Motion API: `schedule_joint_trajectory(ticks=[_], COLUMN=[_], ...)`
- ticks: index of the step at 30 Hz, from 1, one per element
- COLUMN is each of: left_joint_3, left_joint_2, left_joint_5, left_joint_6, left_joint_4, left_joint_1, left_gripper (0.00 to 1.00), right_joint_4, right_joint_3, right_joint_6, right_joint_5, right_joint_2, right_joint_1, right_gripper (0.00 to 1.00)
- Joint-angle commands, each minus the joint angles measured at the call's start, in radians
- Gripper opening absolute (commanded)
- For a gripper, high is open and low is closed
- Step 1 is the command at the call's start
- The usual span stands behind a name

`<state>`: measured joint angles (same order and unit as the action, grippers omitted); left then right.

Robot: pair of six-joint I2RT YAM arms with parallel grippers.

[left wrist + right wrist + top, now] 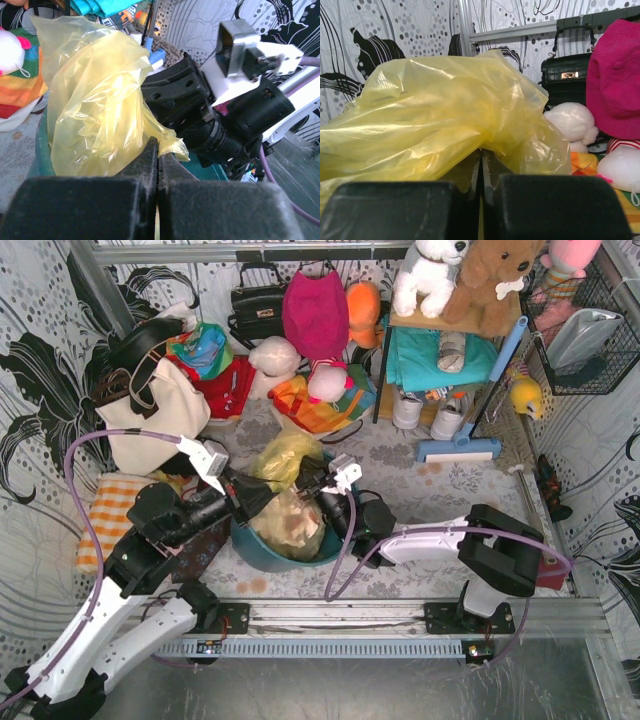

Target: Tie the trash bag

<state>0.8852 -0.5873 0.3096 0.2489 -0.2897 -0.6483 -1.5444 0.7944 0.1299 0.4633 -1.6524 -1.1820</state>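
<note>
The trash bag (285, 455) is thin crinkly yellow film, its loose top bunched up above the teal bin (255, 552) that it sits in. My left gripper (266, 498) reaches in from the left and my right gripper (304, 480) from the right, meeting over the bin. In the left wrist view my left gripper (158, 146) is shut on a fold of the trash bag (95, 100), with the right arm's black wrist close beyond it. In the right wrist view my right gripper (481, 152) is shut on the trash bag (445, 105), which billows over the jaws.
A cream tote bag (150, 415) and an orange checked cloth (110, 505) lie to the left. Behind the bin are a black handbag (258, 305), a pink hat (315, 310), plush toys and a shelf with shoes (440, 390). A blue floor brush (460, 448) stands at the right.
</note>
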Motion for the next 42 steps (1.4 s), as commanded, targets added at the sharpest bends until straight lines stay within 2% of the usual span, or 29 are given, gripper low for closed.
schedule_joint_trajectory(ticks=[1,8,18,29,33,38,42], left_joint_3=[-0.028,-0.007,-0.019,-0.061,-0.07,-0.08,-0.075], left_joint_2=[0.016,0.024,0.059,0.079,0.11,0.174,0.212], left_joint_5=[-0.057,-0.085,-0.144,-0.167,-0.172,-0.219,-0.247], left_joint_6=[-0.008,-0.021,-0.033,-0.015,-0.009,0.006,0.018], left_joint_4=[0.02,-0.023,-0.084,-0.128,-0.141,-0.179,-0.191], left_joint_1=[-0.002,-0.002,-0.002,-0.002,-0.002,-0.002,-0.002], left_gripper=[0.0,0.0,0.0,0.0,0.0,0.11,0.29], right_joint_4=[0.104,0.239,0.625,0.822,0.779,0.689,0.652], right_joint_3=[0.029,0.112,0.314,0.43,0.419,0.424,0.434], right_joint_6=[0.072,0.09,0.105,0.115,0.115,0.158,0.165], right_joint_5=[-0.044,-0.113,-0.159,-0.194,-0.202,-0.206,-0.208], right_joint_2=[0.078,0.113,0.146,0.108,0.075,0.02,-0.01], right_joint_1=[-0.002,-0.017,-0.031,-0.039,-0.041,-0.041,-0.041], right_gripper=[0.0,0.0,0.0,0.0,0.0,0.0,0.0])
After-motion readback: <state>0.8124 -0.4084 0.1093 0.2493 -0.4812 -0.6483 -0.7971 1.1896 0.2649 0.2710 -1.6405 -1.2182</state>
